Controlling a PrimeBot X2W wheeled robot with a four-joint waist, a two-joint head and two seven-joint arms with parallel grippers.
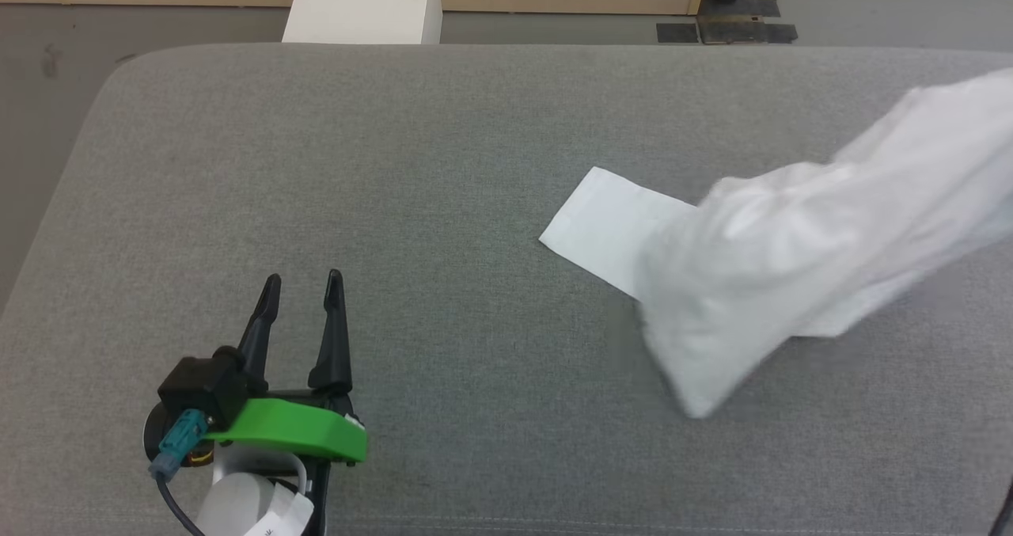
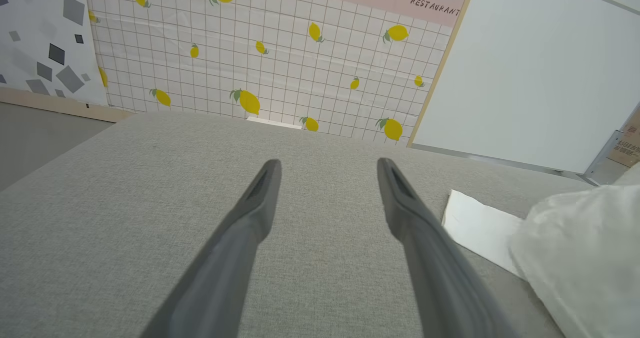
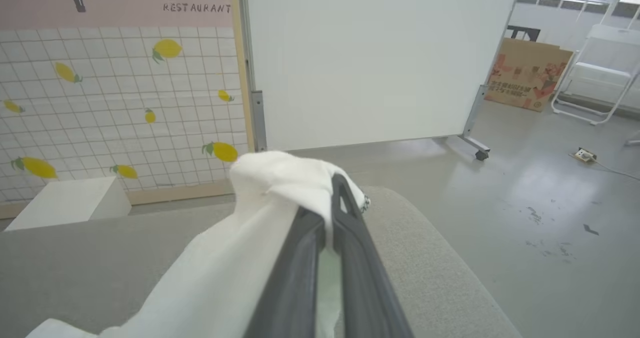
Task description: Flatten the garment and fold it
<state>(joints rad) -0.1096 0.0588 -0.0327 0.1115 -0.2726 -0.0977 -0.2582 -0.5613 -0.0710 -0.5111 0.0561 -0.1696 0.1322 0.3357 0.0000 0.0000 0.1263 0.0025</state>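
Note:
The white T-shirt (image 1: 791, 251) stretches from the grey cushioned surface (image 1: 443, 203) up toward the right edge of the head view, lifted and slightly blurred, with one flat corner (image 1: 609, 223) still lying on the surface. In the right wrist view my right gripper (image 3: 327, 198) is shut on a bunch of the shirt's fabric (image 3: 280, 183), which drapes down to the left. My left gripper (image 1: 301, 283) stands open at the lower left, well apart from the shirt. Between its fingers (image 2: 260, 198) lies bare grey fabric, with the shirt (image 2: 575, 238) off to the right.
The grey surface has rounded far corners and drops to a grey floor (image 3: 525, 203). A white box (image 1: 364, 5) stands beyond its far edge. Behind are a lemon-patterned tiled wall (image 2: 275, 53), a white panel on wheels (image 3: 370, 58), a cardboard box (image 3: 530, 73) and a white folding chair (image 3: 600, 73).

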